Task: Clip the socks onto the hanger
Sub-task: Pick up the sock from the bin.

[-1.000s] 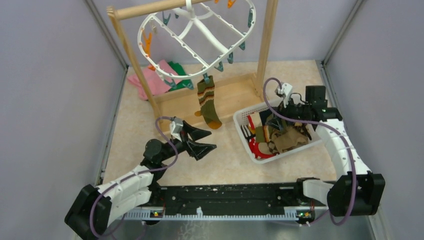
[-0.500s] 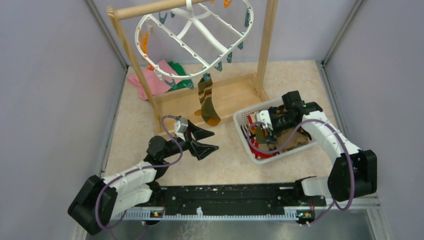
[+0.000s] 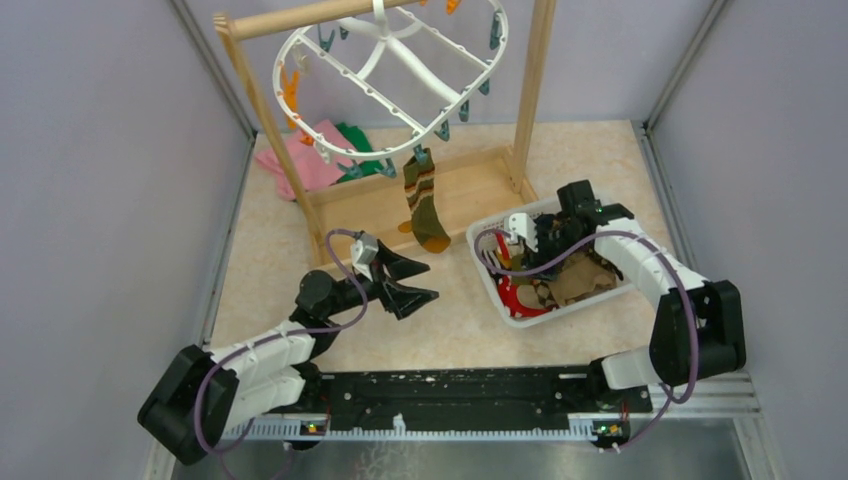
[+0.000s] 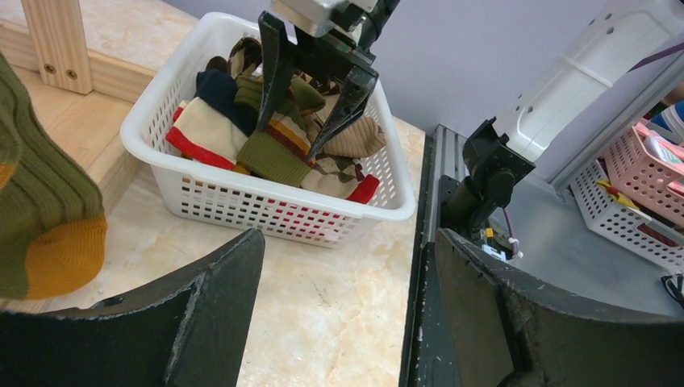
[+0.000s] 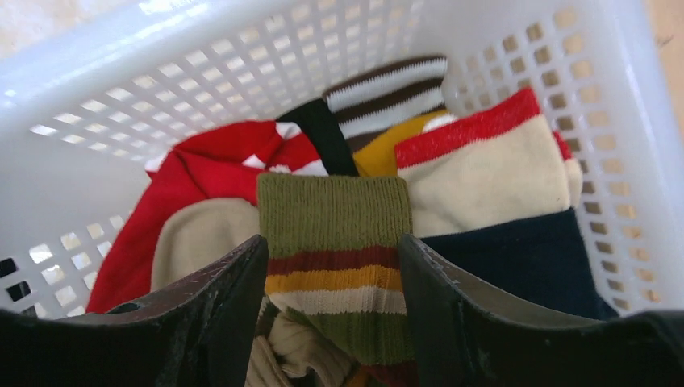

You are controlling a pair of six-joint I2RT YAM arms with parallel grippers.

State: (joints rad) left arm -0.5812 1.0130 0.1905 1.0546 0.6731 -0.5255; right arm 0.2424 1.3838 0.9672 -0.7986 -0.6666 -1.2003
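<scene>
Nearest, the left gripper (image 3: 405, 282) hovers well above the table, jaws apart and empty, turned toward the basket (image 3: 487, 282). My guess is it waits to help with the next sock. To the right, the right gripper (image 5: 327, 242) is down in the basket, its fingers spread on either side of the olive sock (image 5: 335, 214) atop the pile and not closed on it, so it looks lined up for a pick. Farther back, 1 hung sock (image 3: 425, 200) dangles from a clip on the hanger (image 3: 420, 62), which hangs from the rack (image 3: 530, 90).
</scene>
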